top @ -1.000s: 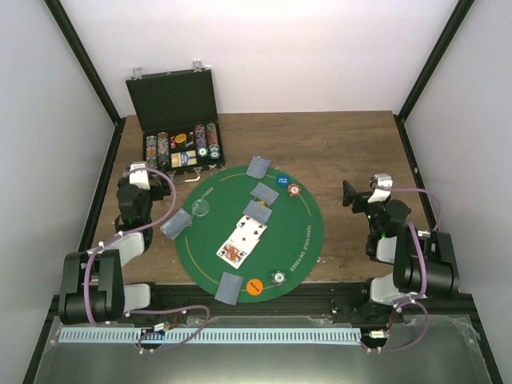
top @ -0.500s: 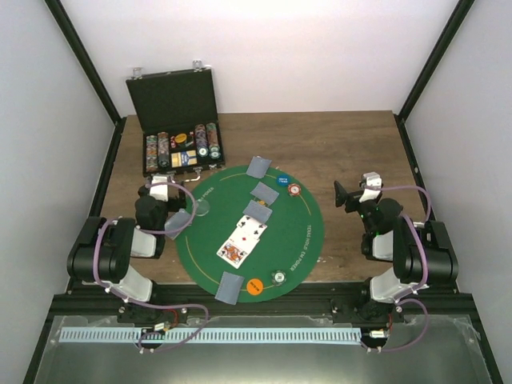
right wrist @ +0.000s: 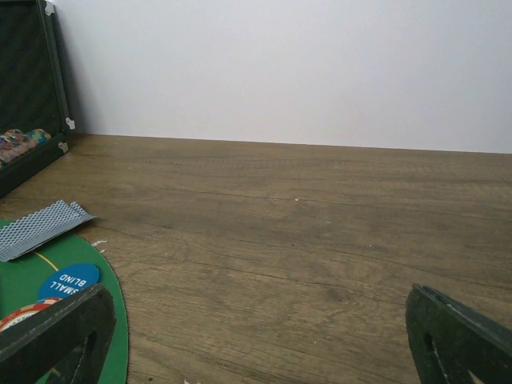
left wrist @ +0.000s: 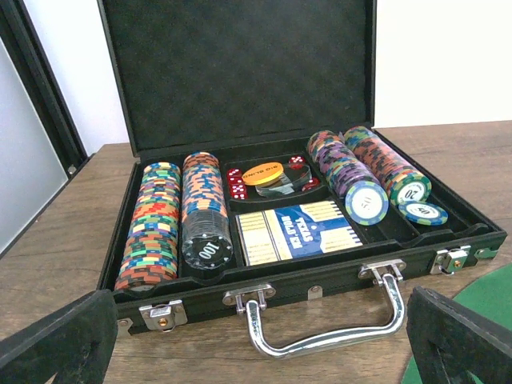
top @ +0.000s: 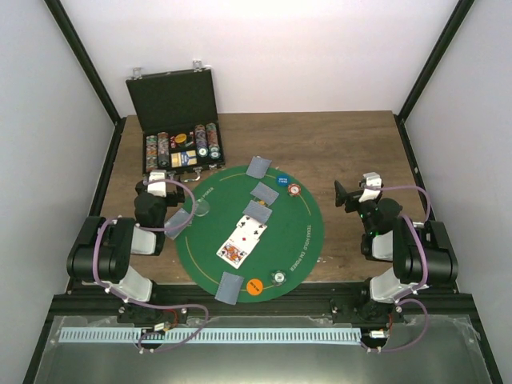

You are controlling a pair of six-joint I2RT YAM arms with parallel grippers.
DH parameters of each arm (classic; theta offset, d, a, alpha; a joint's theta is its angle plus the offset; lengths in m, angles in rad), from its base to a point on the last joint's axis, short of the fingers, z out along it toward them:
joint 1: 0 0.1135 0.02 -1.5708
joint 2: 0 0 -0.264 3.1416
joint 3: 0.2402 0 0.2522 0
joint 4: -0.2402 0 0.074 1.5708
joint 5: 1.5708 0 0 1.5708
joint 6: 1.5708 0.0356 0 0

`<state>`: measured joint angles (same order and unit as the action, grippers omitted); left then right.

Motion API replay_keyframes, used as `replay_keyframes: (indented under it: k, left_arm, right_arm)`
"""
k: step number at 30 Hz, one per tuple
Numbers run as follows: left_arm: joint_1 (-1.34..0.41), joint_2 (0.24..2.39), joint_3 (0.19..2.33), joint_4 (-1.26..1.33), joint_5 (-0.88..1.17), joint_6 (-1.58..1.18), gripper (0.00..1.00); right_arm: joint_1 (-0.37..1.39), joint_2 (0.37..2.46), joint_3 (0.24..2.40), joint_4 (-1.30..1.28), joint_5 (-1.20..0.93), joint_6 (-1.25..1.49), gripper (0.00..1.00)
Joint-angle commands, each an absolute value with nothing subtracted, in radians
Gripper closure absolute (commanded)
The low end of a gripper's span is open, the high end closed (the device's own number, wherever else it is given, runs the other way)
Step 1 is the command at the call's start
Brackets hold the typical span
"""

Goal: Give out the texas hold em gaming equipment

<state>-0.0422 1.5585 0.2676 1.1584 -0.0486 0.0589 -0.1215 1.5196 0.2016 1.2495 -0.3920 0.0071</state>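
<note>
We see the left gripper [left wrist: 258, 342] with its black, rough-faced fingers [left wrist: 56, 344] spread wide and holding nothing. It points at the case [left wrist: 240, 64], which stands open just beyond the far-left edge of the mat [top: 304, 232]. The left arm is folded tight at the mat's left, with its elbow drawn back.

The right gripper [right wrist: 258, 336] is also wide apart and bare. It sits low over the wooden table [right wrist: 320, 208] to the right of the mat and points toward the back wall, on a folded arm.

The mat is round green felt. Grey-blue cards [top: 259, 166] lie face down on it in a line from the far edge to the centre, with one more at the near edge and another at the left edge. White cards [top: 240, 240] lie face up at the centre.

Round, flat discs sit near the rim:
- blue [top: 282, 179] and red-and-white [top: 294, 190], far right
- clear [top: 203, 209], left
- orange [top: 254, 286] and silvery [top: 278, 278], near edge

The case is lined in black and has a chrome handle. It holds ridged, striped chip rows [left wrist: 156, 228].

The left arm partly covers the left-edge card. The card faces are too small to read.
</note>
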Motion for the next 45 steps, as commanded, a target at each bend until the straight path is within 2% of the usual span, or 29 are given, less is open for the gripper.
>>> replay_keyframes:
  k: [1, 45]
  left_arm:
    - [-0.040, 1.555, 0.281, 1.181, -0.051, 0.051, 0.00]
    - [-0.026, 1.554, 0.293, 1.153, -0.024, 0.041, 0.00]
  right_arm:
    - [-0.109, 1.516, 0.226, 1.264, -0.371, -0.018, 0.00]
    - [-0.109, 1.516, 0.225, 1.263, -0.370, -0.019, 0.00]
